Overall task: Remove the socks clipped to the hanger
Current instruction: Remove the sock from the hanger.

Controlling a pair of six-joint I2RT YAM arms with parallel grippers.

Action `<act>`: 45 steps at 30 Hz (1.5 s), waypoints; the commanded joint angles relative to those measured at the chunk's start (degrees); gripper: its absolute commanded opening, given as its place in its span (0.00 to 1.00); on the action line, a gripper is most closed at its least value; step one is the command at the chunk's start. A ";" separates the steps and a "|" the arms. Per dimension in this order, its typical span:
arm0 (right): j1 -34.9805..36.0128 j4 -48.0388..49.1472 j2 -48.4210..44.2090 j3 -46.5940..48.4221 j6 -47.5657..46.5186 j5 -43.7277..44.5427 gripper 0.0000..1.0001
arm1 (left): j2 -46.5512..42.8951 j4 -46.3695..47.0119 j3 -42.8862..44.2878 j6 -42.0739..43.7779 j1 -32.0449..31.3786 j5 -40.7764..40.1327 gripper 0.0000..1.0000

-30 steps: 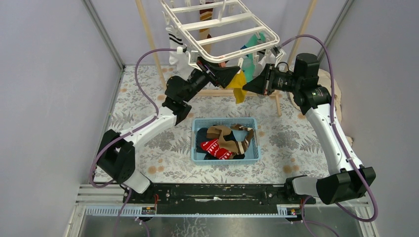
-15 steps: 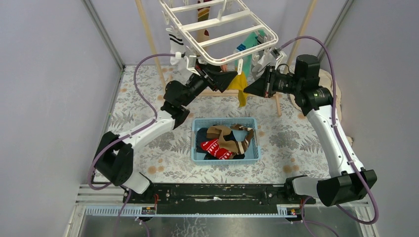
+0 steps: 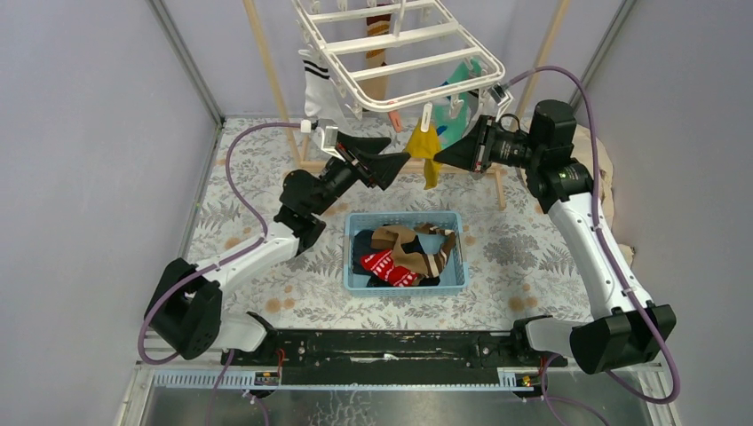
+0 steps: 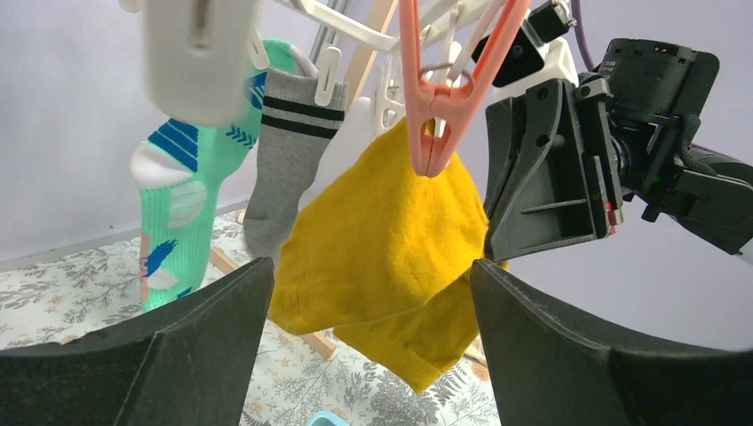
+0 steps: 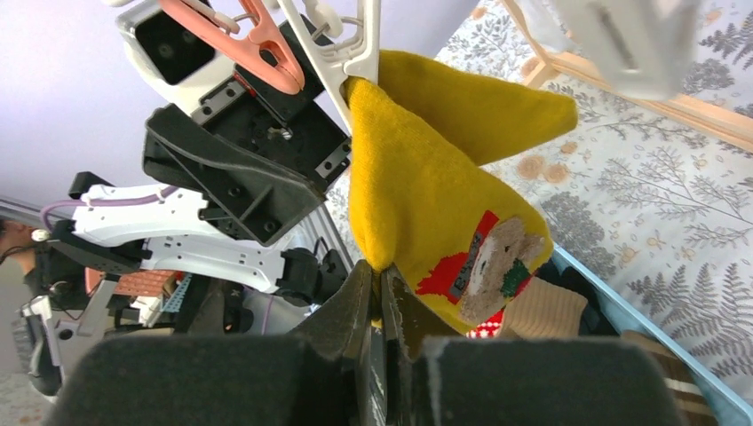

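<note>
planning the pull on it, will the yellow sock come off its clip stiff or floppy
Likely floppy: the yellow sock hangs in soft folds from the white clip. Probably light, since that one small clip carries it. Its fuzzy knit should not slip easily, so the right fingers pinching its side edge may stretch it before it frees.

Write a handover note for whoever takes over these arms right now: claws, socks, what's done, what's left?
Left claw: open, facing the yellow sock, holding nothing.
Right claw: shut, apparently pinching the yellow sock's side edge.
Yellow sock is clipped to the hanger; a green sock and a grey striped sock hang there too.
Done: several loose socks lie in the blue basket.
Left: unclip the yellow sock, then the rest.
</note>
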 commanded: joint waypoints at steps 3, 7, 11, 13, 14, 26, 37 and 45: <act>0.30 9.15 0.42 -0.08 6.35 -4.17 0.05 | 2.02 5.40 0.98 0.11 -0.44 0.31 0.89; 1.19 9.86 0.96 0.21 7.13 -4.08 0.05 | 4.51 5.72 3.57 -0.37 -0.46 1.66 0.89; 2.25 9.53 1.61 0.74 7.05 -3.58 0.05 | 5.25 7.49 4.01 -1.68 -0.53 2.51 0.89; 2.71 9.46 1.90 0.83 6.79 -3.14 0.05 | 5.25 8.05 4.08 -2.21 -0.54 3.11 0.89; 2.90 9.33 2.03 0.85 6.78 -2.96 0.04 | 5.32 8.19 4.21 -2.48 -0.54 3.38 0.89; 4.37 8.44 2.29 0.85 5.45 -1.39 0.04 | 5.76 8.27 5.96 -5.41 -0.37 8.56 0.28; 4.58 5.93 0.13 0.18 1.69 1.62 0.39 | 8.69 4.50 12.34 -18.64 5.54 24.26 0.07; 4.59 13.00 -4.08 -3.51 0.96 5.33 0.57 | 7.95 3.29 13.87 -24.22 9.17 31.89 0.09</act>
